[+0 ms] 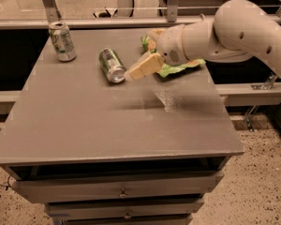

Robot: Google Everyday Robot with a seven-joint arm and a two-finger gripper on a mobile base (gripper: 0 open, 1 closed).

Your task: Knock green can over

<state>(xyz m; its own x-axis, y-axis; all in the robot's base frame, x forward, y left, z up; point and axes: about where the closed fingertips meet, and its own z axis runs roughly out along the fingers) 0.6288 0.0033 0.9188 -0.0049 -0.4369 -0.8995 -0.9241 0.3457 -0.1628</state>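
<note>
The green can [110,63] lies on its side on the grey table [84,125], in the back middle, with its silver bottom facing the front right. My gripper [141,68], tan and on a white arm reaching in from the right, hangs just right of the can. Its tip is right at the can's silver end; I cannot tell whether it touches. It holds nothing.
A whitish-silver can with green markings [62,41] stands upright at the back left corner. A flat green snack bag [182,67] lies at the back right, partly behind my arm. Drawers sit below the table's front edge.
</note>
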